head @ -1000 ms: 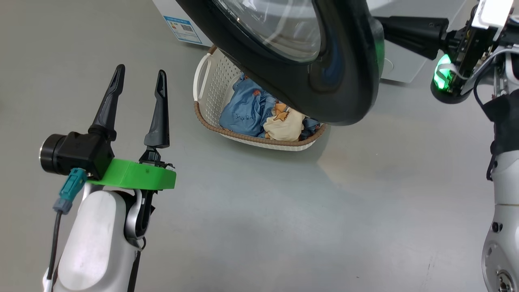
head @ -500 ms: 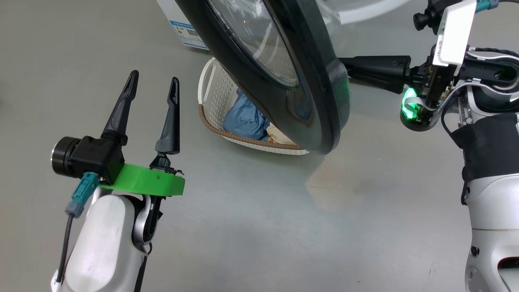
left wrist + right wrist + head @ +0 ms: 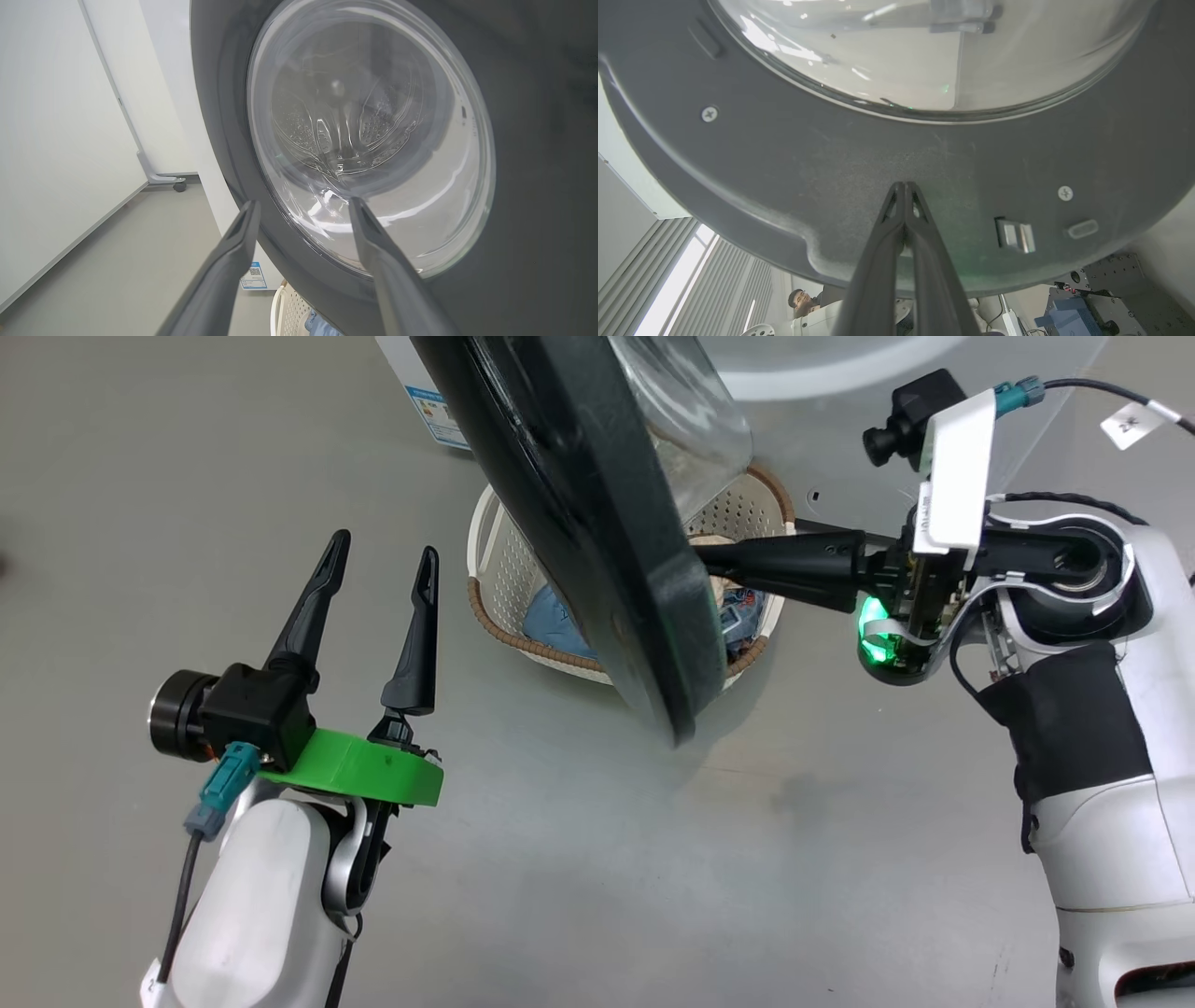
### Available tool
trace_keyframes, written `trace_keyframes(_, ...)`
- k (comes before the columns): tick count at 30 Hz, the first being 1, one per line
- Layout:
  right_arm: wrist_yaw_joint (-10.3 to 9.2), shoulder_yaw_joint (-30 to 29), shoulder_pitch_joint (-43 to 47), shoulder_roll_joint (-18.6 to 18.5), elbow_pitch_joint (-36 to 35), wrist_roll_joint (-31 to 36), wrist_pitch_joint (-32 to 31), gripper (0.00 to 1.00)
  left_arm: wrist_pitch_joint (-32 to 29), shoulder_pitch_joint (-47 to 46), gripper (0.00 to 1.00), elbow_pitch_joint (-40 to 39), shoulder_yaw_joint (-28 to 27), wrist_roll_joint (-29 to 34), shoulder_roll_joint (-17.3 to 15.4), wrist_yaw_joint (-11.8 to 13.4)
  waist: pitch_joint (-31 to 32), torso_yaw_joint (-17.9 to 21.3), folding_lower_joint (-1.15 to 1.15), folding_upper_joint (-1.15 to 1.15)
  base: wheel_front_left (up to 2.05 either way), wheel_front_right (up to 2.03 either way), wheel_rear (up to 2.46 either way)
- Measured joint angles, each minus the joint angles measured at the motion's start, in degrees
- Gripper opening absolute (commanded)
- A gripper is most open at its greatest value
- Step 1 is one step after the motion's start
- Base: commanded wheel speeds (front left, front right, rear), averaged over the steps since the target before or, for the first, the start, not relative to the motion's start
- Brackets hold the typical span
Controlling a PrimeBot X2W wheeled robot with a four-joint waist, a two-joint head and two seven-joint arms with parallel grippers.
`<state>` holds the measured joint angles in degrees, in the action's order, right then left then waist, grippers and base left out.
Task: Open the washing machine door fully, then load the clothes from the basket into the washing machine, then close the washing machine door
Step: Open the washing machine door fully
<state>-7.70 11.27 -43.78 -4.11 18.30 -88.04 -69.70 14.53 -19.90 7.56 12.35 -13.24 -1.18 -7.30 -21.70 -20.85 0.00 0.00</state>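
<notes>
1. Swinging wide: the large round glossy black washing machine door (image 3: 597, 551) showed its glass almost face-on a second ago and now stands nearly edge-on in the head view. The camera has barely shifted, so nearly all of that turn is the door's.
2. The right hand (image 3: 698, 556) is clenched, its two long dark fingers shut on nothing. In the right wrist view their tips touch the door's matte grey inner ring, just below the bulging clear glass bowl (image 3: 924, 56). It looks to be pushing the door, not grasping it.
3. The left hand (image 3: 385, 543) is released, fingers spread and empty. It hovers at the lower left, well apart from the door, whose outer face it looks at in its own wrist view.
4. The small cream-white perforated plastic basket (image 3: 485, 616) sits on the grey floor (image 3: 653, 849) in front of the big white front-loading washing machine (image 3: 401, 359). The door's lower edge cuts across it in this view. More of its far wall now shows to the right of the door.
5. The soft light blue clothes (image 3: 551, 616) lie inside the basket, untouched.
6. The opening step looks well along but probably not finished. The door hangs over the basket, so a further push would clear the way. Loading has not begun.
</notes>
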Motion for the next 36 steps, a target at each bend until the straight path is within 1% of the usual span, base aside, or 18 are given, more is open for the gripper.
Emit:
trace_keyframes(8,0.0,4.6,1.0,0.0,-1.2,-3.3,2.4,0.0,0.0,0.0,1.0,0.9,0.5,-0.3,0.0,0.0,0.1,-0.4,0.0,0.0,0.0,0.0,0.0)
trace_keyframes(24,0.0,12.3,2.1,-0.1,-2.0,-6.8,8.9,0.0,0.0,0.0,1.0,1.3,0.4,-0.8,0.0,0.0,0.0,-1.1,0.0,0.0,0.0,0.0,0.0)
trace_keyframes(36,0.0,14.0,2.2,-0.2,-2.0,-8.4,12.4,0.0,0.0,0.0,1.0,2.0,0.0,-0.9,0.0,0.0,0.6,-0.9,0.0,0.0,0.0,0.0,0.0)
